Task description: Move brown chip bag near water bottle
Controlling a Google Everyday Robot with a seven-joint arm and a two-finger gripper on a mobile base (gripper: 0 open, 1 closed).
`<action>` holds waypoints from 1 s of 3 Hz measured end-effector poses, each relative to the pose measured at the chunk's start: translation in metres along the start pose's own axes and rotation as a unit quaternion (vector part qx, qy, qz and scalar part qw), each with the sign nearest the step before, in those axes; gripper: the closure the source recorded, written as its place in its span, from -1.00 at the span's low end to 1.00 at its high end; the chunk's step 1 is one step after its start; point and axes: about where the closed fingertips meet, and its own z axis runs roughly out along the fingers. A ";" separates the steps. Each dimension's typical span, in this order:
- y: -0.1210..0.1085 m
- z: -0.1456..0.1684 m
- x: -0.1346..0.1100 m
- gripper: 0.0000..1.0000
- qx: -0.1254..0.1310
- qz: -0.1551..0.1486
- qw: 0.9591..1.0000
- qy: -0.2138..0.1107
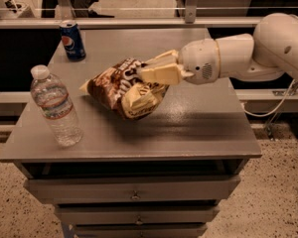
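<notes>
The brown chip bag (120, 89), dark brown with tan ends and white lettering, hangs tilted a little above the middle of the grey table (198, 128). My gripper (151, 74) reaches in from the right and is shut on the bag's upper right part. The water bottle (56, 107), clear with a white cap and a label band, stands upright near the table's front left corner, a short gap to the left of the bag.
A blue Pepsi can (72, 40) stands upright at the table's back left. The table is a drawer cabinet with drawers (134, 192) below its front edge. A rail and glass panel run behind it. The white arm (248, 53) spans the right side.
</notes>
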 end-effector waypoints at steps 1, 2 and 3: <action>0.003 0.020 0.020 1.00 -0.020 0.009 1.000 -0.005; 0.007 0.035 0.031 0.65 -0.031 0.021 0.999 -0.014; 0.012 0.042 0.035 0.17 -0.035 0.030 0.999 -0.021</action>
